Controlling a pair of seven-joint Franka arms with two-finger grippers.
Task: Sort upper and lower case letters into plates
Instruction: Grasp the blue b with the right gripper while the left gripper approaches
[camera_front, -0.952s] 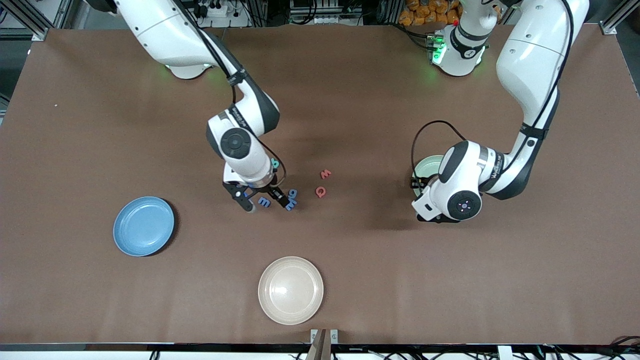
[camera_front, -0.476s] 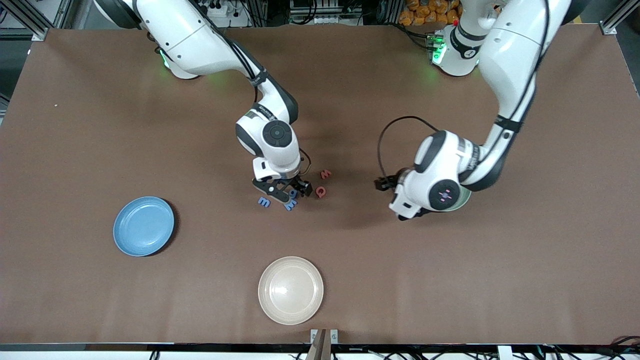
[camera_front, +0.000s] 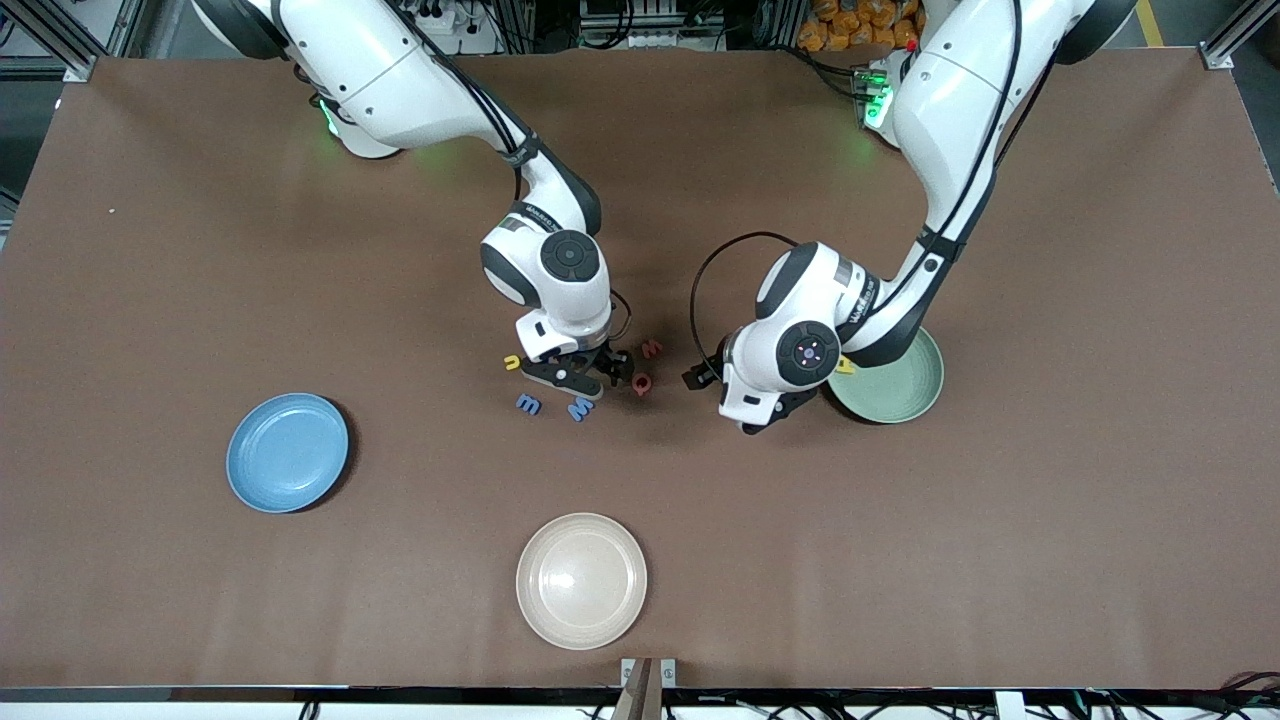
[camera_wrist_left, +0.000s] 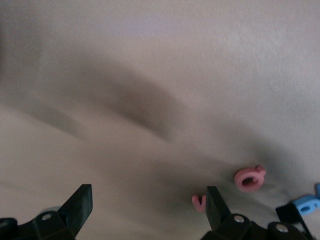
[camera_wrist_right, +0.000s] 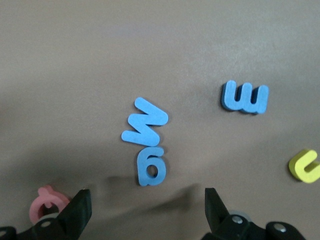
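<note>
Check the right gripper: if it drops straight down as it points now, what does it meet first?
Probably the light blue g, lying between the open right gripper fingers, touching the blue M; height is unclear.

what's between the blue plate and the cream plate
Nothing: in the front view only bare table lies between the blue plate and the cream plate.

matt foam-like letters (camera_wrist_right: 145, 124); glossy cream plate (camera_front: 581, 580); matt brown table (camera_front: 1050, 520).

A robotics lab; aluminium frame rails (camera_front: 60, 40), cabling (camera_front: 650, 20) and power strips (camera_front: 425, 18) edge the brown table (camera_front: 200, 250).
</note>
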